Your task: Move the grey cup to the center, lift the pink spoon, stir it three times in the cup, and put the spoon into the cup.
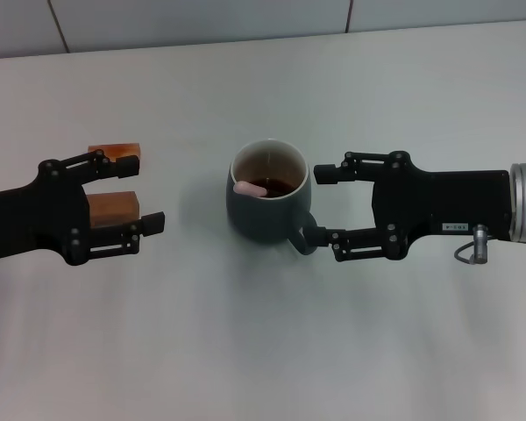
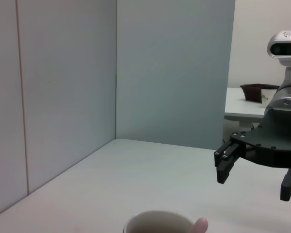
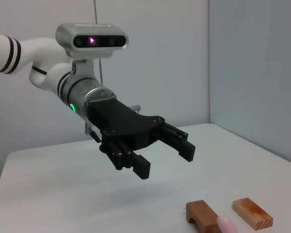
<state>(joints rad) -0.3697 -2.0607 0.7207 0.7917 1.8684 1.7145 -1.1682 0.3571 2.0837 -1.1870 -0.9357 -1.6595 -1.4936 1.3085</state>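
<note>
The grey cup (image 1: 268, 195) stands upright in the middle of the table, dark liquid inside, handle toward my right arm. The pink spoon (image 1: 250, 187) rests inside it, its pale pink handle end leaning on the rim on the side toward my left arm. The spoon's tip also shows in the left wrist view (image 2: 201, 225) and in the right wrist view (image 3: 226, 224). My right gripper (image 1: 316, 204) is open, its fingers to the cup's right, not closed on it. My left gripper (image 1: 145, 190) is open and empty, well to the cup's left.
Two orange-brown wooden blocks (image 1: 114, 150) (image 1: 112, 207) lie on the table under my left gripper's fingers; they also show in the right wrist view (image 3: 252, 212). A pale wall borders the table's far edge (image 1: 245, 17).
</note>
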